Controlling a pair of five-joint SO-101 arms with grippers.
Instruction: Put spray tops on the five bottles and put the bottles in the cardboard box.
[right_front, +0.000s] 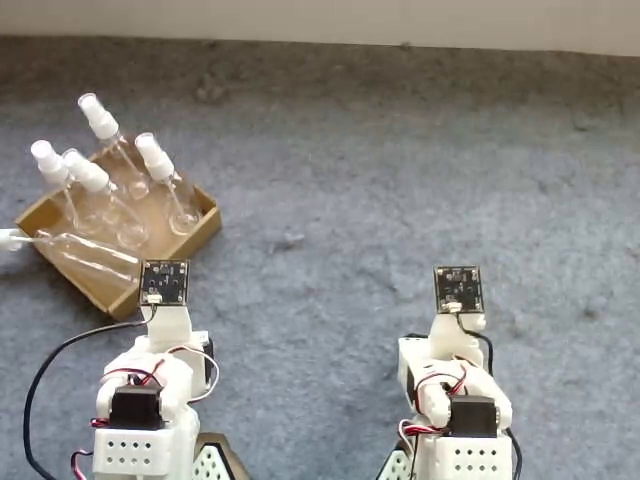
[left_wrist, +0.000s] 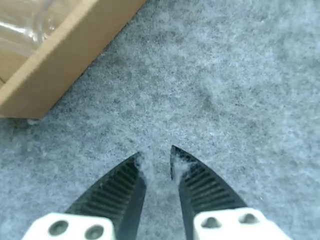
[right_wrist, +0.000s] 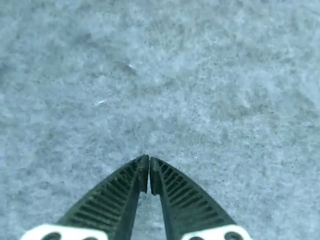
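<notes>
The cardboard box (right_front: 200, 232) sits on the carpet at the left. Several clear bottles with white spray tops are in it. Four lean with their tops past the far rim, such as one bottle (right_front: 168, 185). Another bottle (right_front: 88, 252) lies flat along the near side, its top poking over the left edge. My left gripper (left_wrist: 155, 152) hovers over bare carpet just beside the box's near wall (left_wrist: 60, 55), open by a narrow gap and holding nothing. A clear bottle (left_wrist: 27, 22) shows inside the box there. My right gripper (right_wrist: 149, 159) is shut and empty over carpet.
Grey carpet (right_front: 380, 180) covers the whole table, with open room in the middle and on the right. Both arm bases (right_front: 150, 400) (right_front: 455, 400) stand at the near edge, their cables trailing beside them.
</notes>
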